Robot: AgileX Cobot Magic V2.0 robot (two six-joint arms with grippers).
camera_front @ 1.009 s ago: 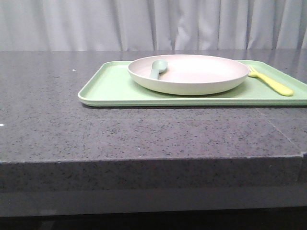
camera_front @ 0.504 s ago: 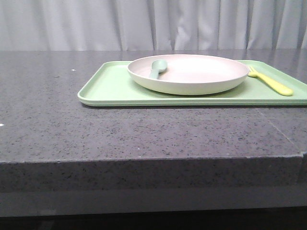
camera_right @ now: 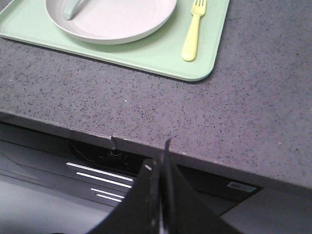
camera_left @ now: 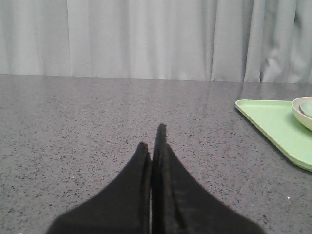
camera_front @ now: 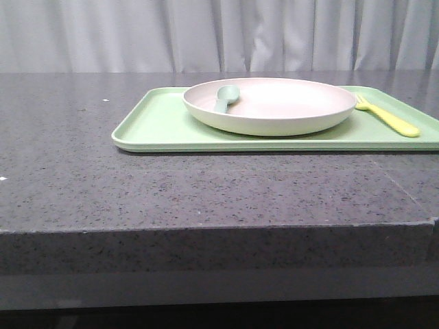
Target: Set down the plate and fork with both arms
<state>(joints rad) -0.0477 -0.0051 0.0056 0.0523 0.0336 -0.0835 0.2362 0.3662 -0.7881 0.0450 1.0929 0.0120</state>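
Note:
The off-white plate (camera_front: 274,106) sits on the light-green tray (camera_front: 158,127); a pale blue-green spoon (camera_front: 225,98) lies in it. The pale-yellow fork (camera_front: 389,118) lies on the tray just right of the plate. The right wrist view shows the plate (camera_right: 117,19) and the fork (camera_right: 192,31) side by side on the tray (camera_right: 161,56). My right gripper (camera_right: 163,156) is shut and empty, off the table's front edge. My left gripper (camera_left: 153,139) is shut and empty, low over the bare counter, with the tray's corner (camera_left: 273,126) and the plate's rim (camera_left: 298,111) far off to its side. No gripper shows in the front view.
The grey speckled counter (camera_front: 171,185) ends in a front edge (camera_right: 195,163), below which dark cabinet parts (camera_right: 102,175) lie. A grey curtain (camera_front: 219,34) hangs behind the counter.

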